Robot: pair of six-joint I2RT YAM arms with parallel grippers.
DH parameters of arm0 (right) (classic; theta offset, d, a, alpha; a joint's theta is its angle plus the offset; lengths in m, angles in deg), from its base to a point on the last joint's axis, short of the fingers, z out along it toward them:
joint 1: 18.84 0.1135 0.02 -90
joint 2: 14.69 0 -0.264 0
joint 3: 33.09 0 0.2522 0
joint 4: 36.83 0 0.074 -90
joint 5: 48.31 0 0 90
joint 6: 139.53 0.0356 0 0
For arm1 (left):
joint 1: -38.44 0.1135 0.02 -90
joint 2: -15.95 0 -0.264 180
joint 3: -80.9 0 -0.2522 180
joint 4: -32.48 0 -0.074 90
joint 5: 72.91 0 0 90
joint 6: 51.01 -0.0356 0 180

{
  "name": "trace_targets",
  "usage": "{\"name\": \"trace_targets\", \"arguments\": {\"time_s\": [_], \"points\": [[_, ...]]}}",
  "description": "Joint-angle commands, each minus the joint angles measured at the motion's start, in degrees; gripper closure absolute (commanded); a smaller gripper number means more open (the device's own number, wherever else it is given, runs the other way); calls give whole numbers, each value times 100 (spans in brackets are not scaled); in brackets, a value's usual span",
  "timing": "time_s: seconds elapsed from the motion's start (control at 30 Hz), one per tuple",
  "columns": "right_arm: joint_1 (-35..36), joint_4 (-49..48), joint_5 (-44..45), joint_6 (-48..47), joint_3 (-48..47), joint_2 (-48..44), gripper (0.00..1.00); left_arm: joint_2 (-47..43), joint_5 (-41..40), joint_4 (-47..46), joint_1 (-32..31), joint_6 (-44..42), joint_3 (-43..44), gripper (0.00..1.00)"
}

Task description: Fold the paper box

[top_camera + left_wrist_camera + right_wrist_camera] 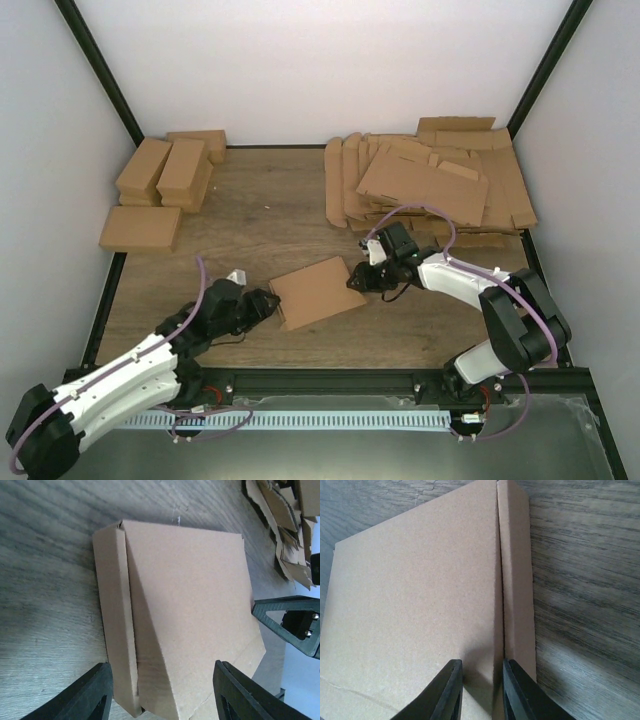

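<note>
Nearest the bases, my left hand [262, 303] moves low over the wood-grain counter [260, 215]. Its black fingers [95, 695] are spread wide, with one corner end of the paper box [315, 292] between them. The box is a thin, wide, plain brown cardboard piece lying flat at mid-counter between the two hands. I cannot tell whether the left pads touch it. One long side flap [117, 625] is folded up along the box's edge, and the top panel [190, 605] sits slightly raised beside it.

At the opposite corner, my right hand [357, 280] has its fingers [451, 690] only narrowly apart, straddling the seam between panel and side flap. I cannot tell whether they clamp it.

At the far left stand narrow brick-shaped brown cardboard boxes [170, 170]. At the far right lies a spread pile of flat brown cardboard sheets [430, 185].
</note>
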Motion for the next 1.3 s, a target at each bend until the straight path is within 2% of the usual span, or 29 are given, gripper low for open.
{"name": "trace_targets", "arguments": {"time_s": [0.0,0.1,0.2,0.37,0.5,0.9,1.03,1.27], "points": [[97,223,74,-86,-232,6,77,238,726,-1025,119,545,-204,47],[128,227,83,-76,-258,16,77,441,942,-1290,131,571,-212,55],[158,237,87,-62,-284,51,77,854,1185,-1517,136,645,-225,59],[209,262,92,-31,-377,105,77,1162,1489,-1614,129,891,-270,60],[257,283,117,-17,-426,101,77,1271,1357,-1209,133,884,-198,62],[352,319,207,3,-384,111,76,1583,1833,-2242,134,1392,-468,81],[361,547,599,-95,-456,31,75,1922,1400,-1523,143,767,-189,89],[353,971,1431,-313,-670,-230,59,2277,918,-305,177,-196,456,88]]}}
